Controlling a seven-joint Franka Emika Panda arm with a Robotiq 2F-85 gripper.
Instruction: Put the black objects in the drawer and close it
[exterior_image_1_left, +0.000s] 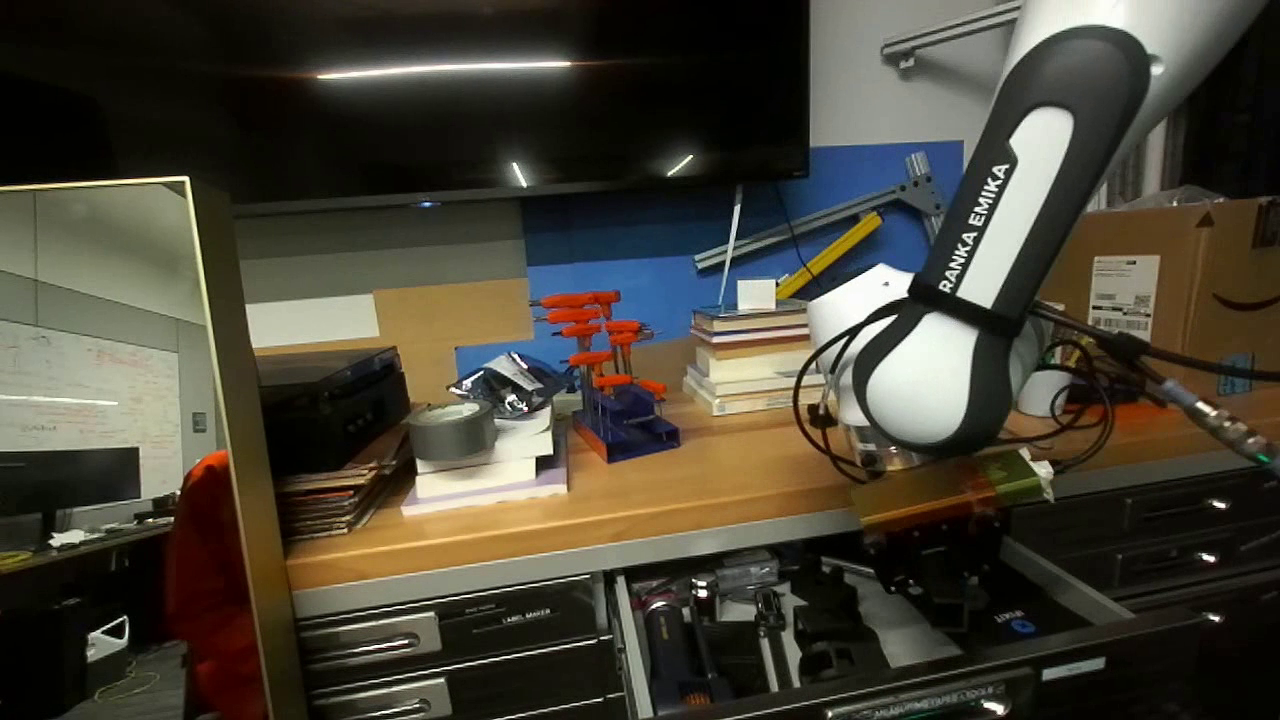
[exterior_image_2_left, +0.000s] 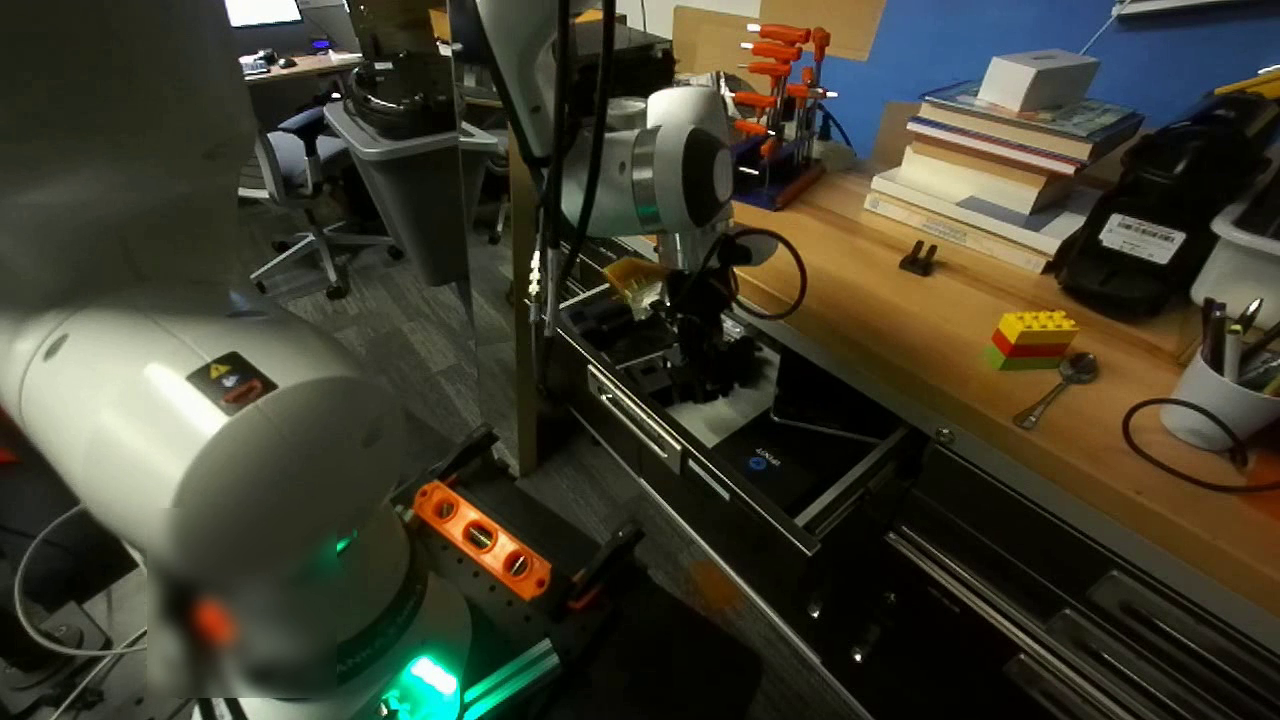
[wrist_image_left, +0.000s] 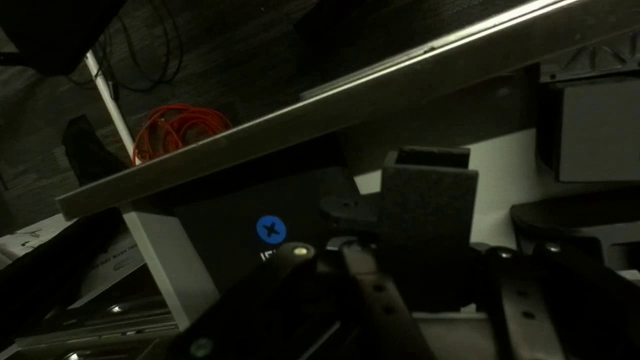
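- Within the outline of the open drawer (wrist_image_left: 250, 142), the fingers (wrist_image_left: 522, 302) look closed on the black block (wrist_image_left: 427, 205), though shadow hides the contact.
- A clean release calls for setting it onto the pale patch (wrist_image_left: 500, 170), below the rim, before spreading the fingers.
- The block's hollow end points toward the drawer front; its long axis runs front to back.
- Another black piece (exterior_image_2_left: 918, 261) stands prongs-up on the worktop (exterior_image_2_left: 850, 290).

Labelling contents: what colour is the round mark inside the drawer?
The round mark is blue, clearest in the wrist view.
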